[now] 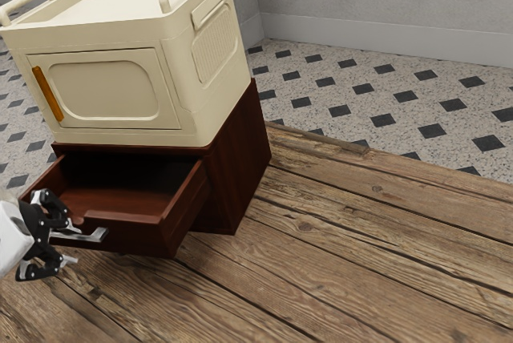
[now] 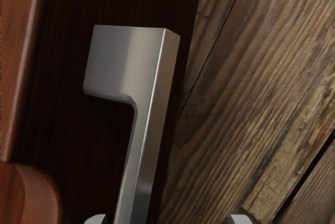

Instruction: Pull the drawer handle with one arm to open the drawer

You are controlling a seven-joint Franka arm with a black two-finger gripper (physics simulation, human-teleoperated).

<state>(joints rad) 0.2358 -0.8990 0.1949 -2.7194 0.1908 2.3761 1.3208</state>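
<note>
The gripper [image 1: 72,240] is at the exterior view's lower left, its fingers spread above and below the silver handle [image 1: 98,236] on the drawer front. The dark red-brown drawer [image 1: 120,202] stands pulled well out of its cabinet [image 1: 240,163], its inside visible. In the wrist view, the handle [image 2: 146,109] runs down between the two fingertips of the gripper [image 2: 167,220], nearer to one of them, with a gap to the other. Beside it is the dark drawer front [image 2: 63,124].
A cream box [image 1: 120,90] with an orange-handled door and two top rails sits on the cabinet. Wooden planks [image 1: 361,247] extend around the cabinet and beneath the drawer, with a tiled floor [image 1: 385,102] and a grey wall beyond.
</note>
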